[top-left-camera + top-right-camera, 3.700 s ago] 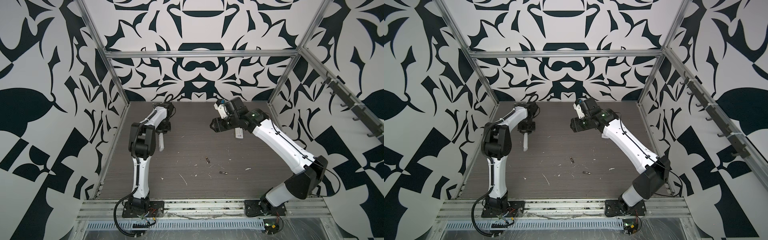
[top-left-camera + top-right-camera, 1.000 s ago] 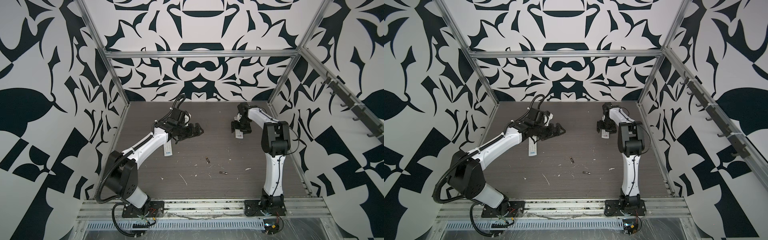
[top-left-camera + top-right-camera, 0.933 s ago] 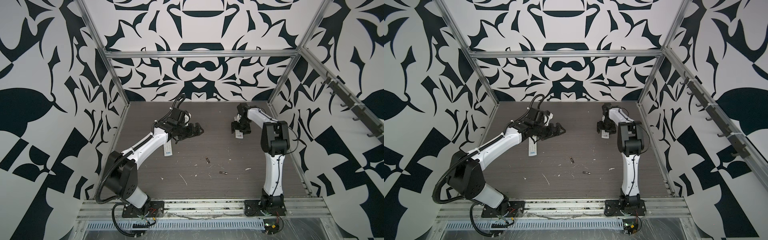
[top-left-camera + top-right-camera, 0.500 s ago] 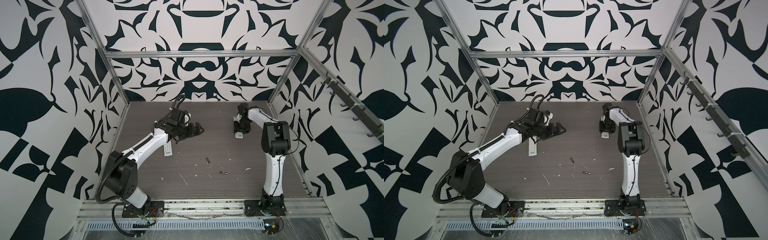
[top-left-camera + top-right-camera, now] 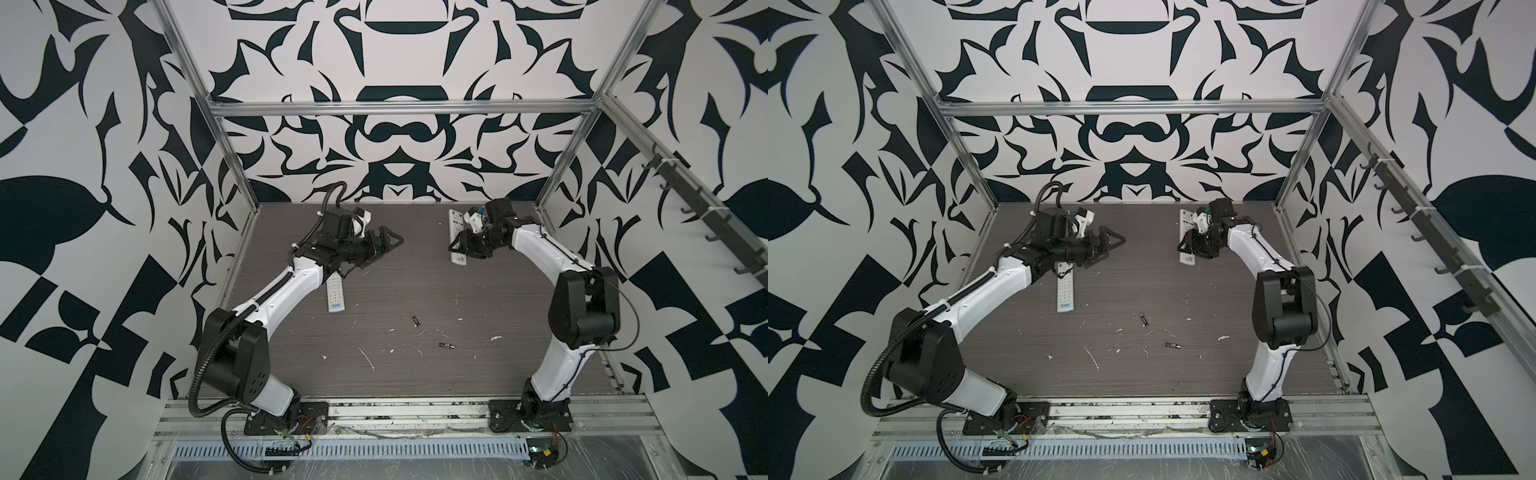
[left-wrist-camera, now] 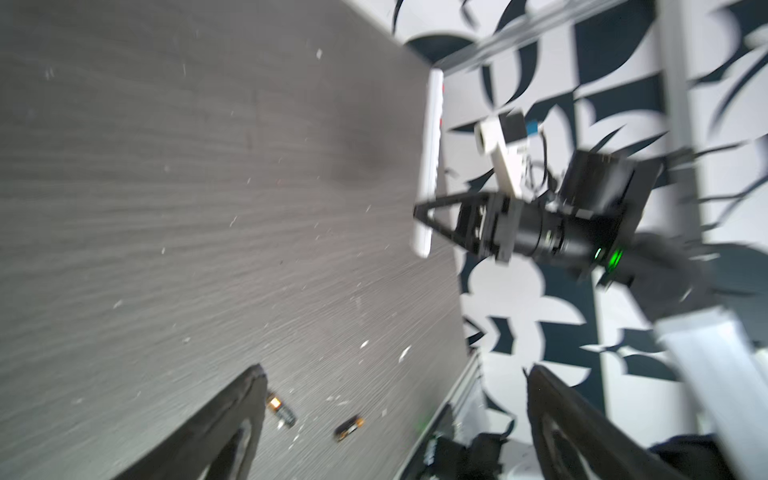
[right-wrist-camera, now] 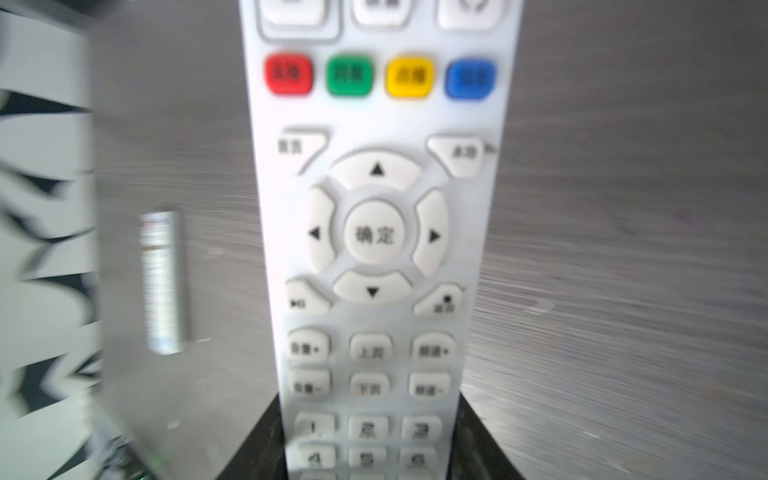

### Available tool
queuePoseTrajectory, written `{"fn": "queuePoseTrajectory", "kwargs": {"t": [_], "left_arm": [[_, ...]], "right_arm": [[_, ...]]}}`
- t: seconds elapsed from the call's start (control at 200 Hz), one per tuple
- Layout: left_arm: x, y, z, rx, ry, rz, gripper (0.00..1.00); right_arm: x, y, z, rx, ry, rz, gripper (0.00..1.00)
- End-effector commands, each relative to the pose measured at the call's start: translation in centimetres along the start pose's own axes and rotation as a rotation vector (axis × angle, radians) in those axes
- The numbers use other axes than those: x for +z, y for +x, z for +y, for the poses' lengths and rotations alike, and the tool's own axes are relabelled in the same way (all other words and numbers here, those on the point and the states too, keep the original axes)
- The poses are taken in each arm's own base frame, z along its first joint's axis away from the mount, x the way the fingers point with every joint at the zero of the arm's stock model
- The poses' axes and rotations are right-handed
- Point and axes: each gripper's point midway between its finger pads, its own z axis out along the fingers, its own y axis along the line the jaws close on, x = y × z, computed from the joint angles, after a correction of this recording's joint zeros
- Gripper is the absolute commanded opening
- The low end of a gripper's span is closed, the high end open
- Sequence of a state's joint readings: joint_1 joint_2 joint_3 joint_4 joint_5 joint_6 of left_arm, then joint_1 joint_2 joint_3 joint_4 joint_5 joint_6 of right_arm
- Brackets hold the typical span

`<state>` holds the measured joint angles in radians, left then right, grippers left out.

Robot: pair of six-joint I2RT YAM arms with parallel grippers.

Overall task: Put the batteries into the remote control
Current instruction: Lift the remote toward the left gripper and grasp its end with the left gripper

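The right tool [image 5: 459, 247] is clamped across the white remote control [image 5: 456, 222] at the far right of the desk [image 5: 415, 282]. In the right wrist view its dark fingers [image 7: 253, 446] press both long edges at the number-key end, with the buttons facing up. That grip looks meant for lifting and turning the remote over to reach the back, where the batteries likely go. The left tool [image 5: 384, 247] hangs above the desk with its jaws wide apart and empty, probably free to fetch a battery. A second remote [image 5: 334, 293] lies flat, partly under the left arm. Two batteries [image 5: 414, 320] lie loose near mid-desk, apart from each other and well apart from both remotes; I cannot find any others. The desk is dark grey wood grain strewn with white scraps [image 5: 368, 363]. Black-and-white patterned walls [image 5: 395, 62] on an aluminium frame [image 5: 399, 107] enclose it.
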<state>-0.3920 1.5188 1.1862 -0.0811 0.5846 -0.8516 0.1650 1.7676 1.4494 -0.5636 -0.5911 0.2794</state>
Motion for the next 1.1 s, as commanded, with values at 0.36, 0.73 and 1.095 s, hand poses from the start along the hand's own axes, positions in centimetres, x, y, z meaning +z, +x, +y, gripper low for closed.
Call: {"fn": "queuePoseTrajectory", "kwargs": {"t": [0.36, 0.73, 1.095], "left_arm": [[-4.3, -3.1, -10.0, 0.167, 0.327, -0.028, 0.99], [-5.4, -3.5, -13.1, 0.256, 0.409, -0.070, 1.00], [-5.6, -4.4, -14.4, 0.251, 0.462, -0.092, 0.90]], "right_arm": [[-7.3, 2.2, 22.4, -0.309, -0.713, -0.027, 0.13], [-8.2, 3.8, 26.8, -0.367, -0.837, 0.060, 0.14], [-9.0, 5.3, 28.6, -0.392, -0.884, 0.101, 0.14]]}}
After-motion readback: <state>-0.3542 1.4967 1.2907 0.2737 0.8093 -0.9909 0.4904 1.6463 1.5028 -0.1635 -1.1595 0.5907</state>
